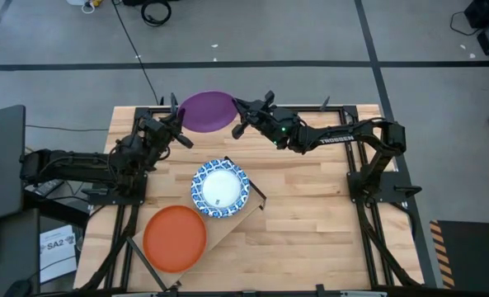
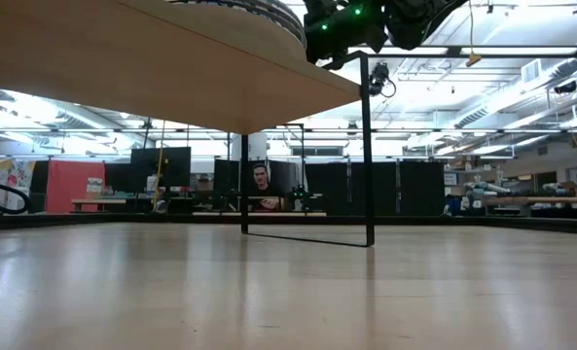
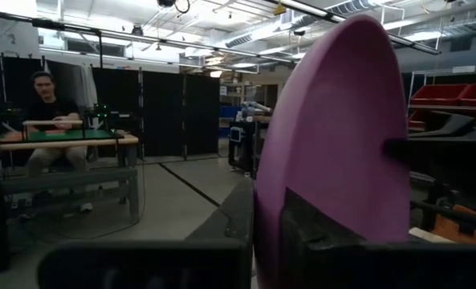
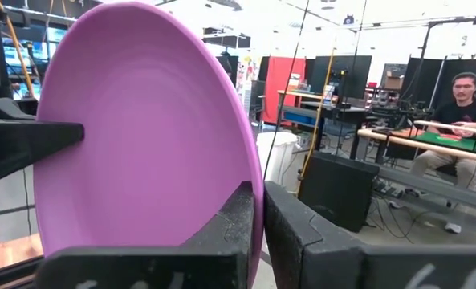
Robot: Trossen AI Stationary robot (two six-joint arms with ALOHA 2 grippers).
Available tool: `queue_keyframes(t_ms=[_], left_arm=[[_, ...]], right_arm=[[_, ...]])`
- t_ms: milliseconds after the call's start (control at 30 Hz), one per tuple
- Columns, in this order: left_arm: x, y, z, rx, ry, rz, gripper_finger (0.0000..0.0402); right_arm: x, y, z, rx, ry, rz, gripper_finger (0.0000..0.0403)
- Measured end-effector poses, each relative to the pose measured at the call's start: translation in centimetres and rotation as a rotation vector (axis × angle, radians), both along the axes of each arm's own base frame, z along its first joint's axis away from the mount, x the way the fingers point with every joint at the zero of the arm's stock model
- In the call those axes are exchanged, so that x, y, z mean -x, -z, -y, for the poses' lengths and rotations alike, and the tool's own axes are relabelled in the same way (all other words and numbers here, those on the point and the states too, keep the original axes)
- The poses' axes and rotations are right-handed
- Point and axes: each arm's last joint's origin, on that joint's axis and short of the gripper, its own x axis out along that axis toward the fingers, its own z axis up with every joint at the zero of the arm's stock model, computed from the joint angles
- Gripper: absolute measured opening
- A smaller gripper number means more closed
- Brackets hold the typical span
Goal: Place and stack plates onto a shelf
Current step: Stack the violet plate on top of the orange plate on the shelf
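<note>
A purple plate [image 1: 207, 110] stands nearly on edge in the air over the table's far edge, between my two grippers. My left gripper [image 1: 178, 118] is shut on its left rim and my right gripper [image 1: 237, 116] on its right rim. A blue-and-white plate [image 1: 220, 187] and an orange plate [image 1: 175, 238] lie flat on the shelf [image 1: 242, 213], a light board that runs slantwise from the table's middle toward its near left. In the low view the shelf [image 2: 152, 68] shows from below, with the right arm [image 2: 351, 24] above it. My left gripper [image 3: 268, 221] pinches the purple plate's rim [image 3: 270, 181] between its two fingers, one on each face, coming about level from the table's left. The plate stands on edge, clear of the table. My right gripper [image 4: 260, 217] pinches the opposite rim [image 4: 252, 160] between its two fingers, one on the hollow face and one on the back, coming about level from the table's right. The plate is lifted clear and nearly upright.
The shelf stands on thin black legs [image 2: 369, 146] over the slatted table top [image 1: 310, 214], which is bare to the right of the shelf. A person [image 4: 462, 112] sits at a bench in the room beyond the table.
</note>
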Motion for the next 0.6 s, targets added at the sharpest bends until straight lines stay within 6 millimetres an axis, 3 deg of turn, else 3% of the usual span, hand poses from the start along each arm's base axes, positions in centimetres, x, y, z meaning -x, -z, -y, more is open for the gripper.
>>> queue_keyframes(t_ms=[367,600], left_arm=[[0.00,-0.01,0.01,-0.001,0.004,0.000,0.0030],[-0.03,0.00,0.04,-0.004,0.013,-0.002,0.0030]], right_arm=[[-0.02,-0.03,0.00,0.000,-0.019,0.003,0.0034],[0.02,-0.08,0.16,-0.086,-0.052,0.081,0.0074]])
